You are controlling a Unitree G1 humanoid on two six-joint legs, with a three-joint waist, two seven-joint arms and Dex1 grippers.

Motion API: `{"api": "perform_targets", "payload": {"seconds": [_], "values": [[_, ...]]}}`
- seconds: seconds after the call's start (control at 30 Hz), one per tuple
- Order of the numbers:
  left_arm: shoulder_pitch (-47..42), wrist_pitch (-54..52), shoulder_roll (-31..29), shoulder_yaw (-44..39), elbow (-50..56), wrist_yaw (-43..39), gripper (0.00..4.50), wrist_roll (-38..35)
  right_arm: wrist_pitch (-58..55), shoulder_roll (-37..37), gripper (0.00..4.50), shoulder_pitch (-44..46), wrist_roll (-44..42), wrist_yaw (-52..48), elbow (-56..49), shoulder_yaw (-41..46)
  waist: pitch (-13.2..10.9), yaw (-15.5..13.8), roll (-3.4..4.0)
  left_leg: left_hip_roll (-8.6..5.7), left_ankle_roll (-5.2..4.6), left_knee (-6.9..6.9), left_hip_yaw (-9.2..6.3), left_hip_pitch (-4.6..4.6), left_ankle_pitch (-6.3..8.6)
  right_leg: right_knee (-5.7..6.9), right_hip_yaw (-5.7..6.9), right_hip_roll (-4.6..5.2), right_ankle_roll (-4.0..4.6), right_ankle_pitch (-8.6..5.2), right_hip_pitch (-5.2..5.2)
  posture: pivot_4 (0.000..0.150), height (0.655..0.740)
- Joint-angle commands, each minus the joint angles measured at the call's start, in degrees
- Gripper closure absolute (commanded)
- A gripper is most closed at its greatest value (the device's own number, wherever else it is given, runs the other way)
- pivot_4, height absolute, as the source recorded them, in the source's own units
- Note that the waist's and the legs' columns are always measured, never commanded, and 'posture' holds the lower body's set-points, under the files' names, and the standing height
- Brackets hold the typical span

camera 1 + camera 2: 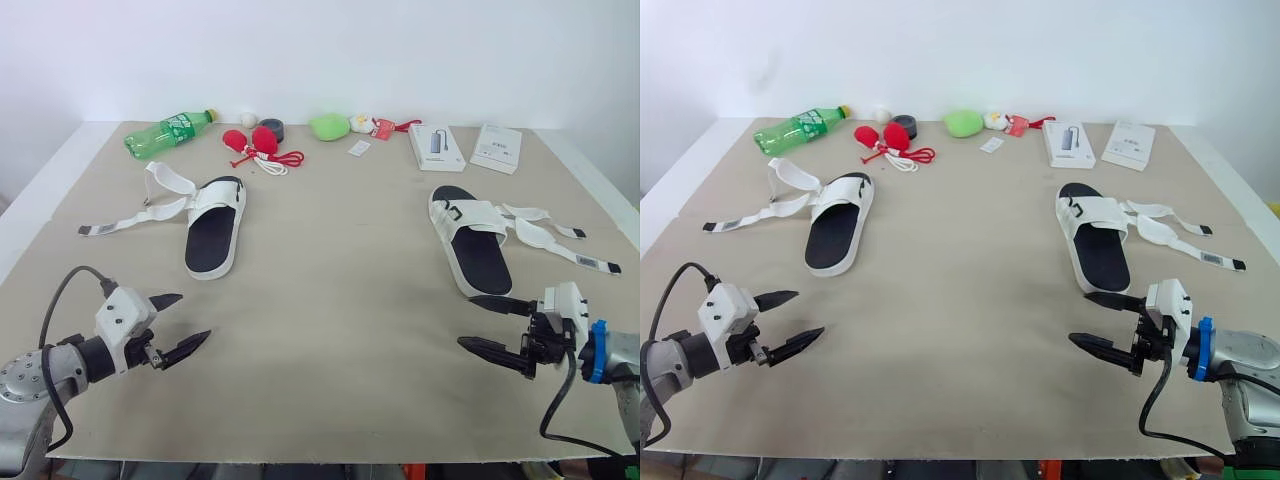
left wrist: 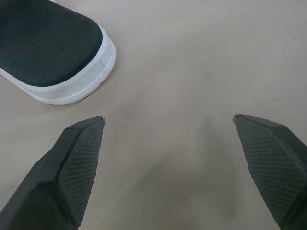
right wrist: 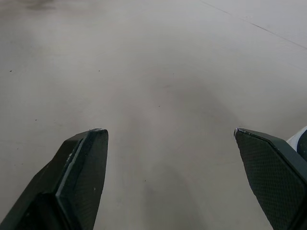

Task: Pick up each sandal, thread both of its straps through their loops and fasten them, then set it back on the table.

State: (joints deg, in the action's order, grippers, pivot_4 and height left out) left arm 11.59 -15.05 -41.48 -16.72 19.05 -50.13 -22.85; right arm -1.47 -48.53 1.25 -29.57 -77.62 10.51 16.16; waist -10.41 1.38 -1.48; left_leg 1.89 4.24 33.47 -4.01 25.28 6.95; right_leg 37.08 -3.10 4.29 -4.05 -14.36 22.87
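Two white sandals with black footbeds lie flat on the beige table [image 1: 330, 300]. The left sandal [image 1: 213, 230] has its loose straps [image 1: 150, 205] spread out to its left. The right sandal [image 1: 470, 240] has its unfastened straps [image 1: 545, 232] trailing to its right. My left gripper [image 1: 180, 320] hovers open near the front left edge, a little short of the left sandal's heel [image 2: 57, 57]. Open as well, my right gripper [image 1: 490, 322] hangs near the front right, just in front of the right sandal's heel. Nothing sits between either pair of fingers.
Along the far edge lie a green plastic bottle [image 1: 168, 130], red balls with a red cord [image 1: 258, 146], a dark round object [image 1: 273, 128], a green lump [image 1: 328, 126], a small toy [image 1: 368, 125], a grey box [image 1: 436, 146] and a white booklet [image 1: 497, 148].
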Motion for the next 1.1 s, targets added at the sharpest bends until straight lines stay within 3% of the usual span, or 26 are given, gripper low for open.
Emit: {"api": "perform_targets", "payload": {"seconds": [0.03,0.27,0.67,0.87,1.1], "values": [[1.77,0.93,-0.8,-3.07,2.04,-0.67,0.07,-1.04,1.35,-1.36,0.0,1.84,-0.3,-2.09,1.42,1.43,0.0,0.0,0.0,0.0,0.0,0.0,0.0,0.0,0.0,0.0,0.0,0.0,0.0,0.0,0.0,0.15,0.74],[4.08,-0.18,-1.67,-4.26,3.37,-2.79,0.07,-3.04,1.13,0.0,0.0,3.95,-0.5,-2.37,2.61,0.95,-0.01,0.13,-0.02,0.02,0.0,0.01,0.1,-0.02,0.01,0.0,-0.09,0.0,-0.03,0.03,0.05,0.15,0.74],[-1.1,-2.07,-1.41,0.15,7.19,-2.4,0.07,-3.77,-1.13,2.0,0.0,4.19,-1.3,1.35,1.27,1.76,-0.01,0.04,-0.02,0.02,0.0,0.02,0.12,-0.01,0.0,0.0,-0.12,-0.01,-0.05,0.04,0.03,0.15,0.74],[-11.1,-6.53,-0.65,9.75,10.17,-3.6,0.07,-5.45,-14.44,7.1,0.0,10.48,-2.7,19.32,-5.23,1.44,-0.01,0.08,-0.01,0.01,-0.01,0.07,0.12,-0.02,-0.02,0.02,-0.16,-0.05,-0.11,0.17,0.0,0.15,0.74],[-25.17,-8.46,5.87,26.08,7.55,-4.51,0.07,-2.11,-27.86,14.58,0.0,20.21,-1.03,41.96,-9.28,0.95,-0.01,0.02,-0.02,0.0,-0.08,0.15,0.1,0.03,-0.08,0.01,-0.33,-0.2,-0.19,0.34,0.02,0.15,0.74]]}}
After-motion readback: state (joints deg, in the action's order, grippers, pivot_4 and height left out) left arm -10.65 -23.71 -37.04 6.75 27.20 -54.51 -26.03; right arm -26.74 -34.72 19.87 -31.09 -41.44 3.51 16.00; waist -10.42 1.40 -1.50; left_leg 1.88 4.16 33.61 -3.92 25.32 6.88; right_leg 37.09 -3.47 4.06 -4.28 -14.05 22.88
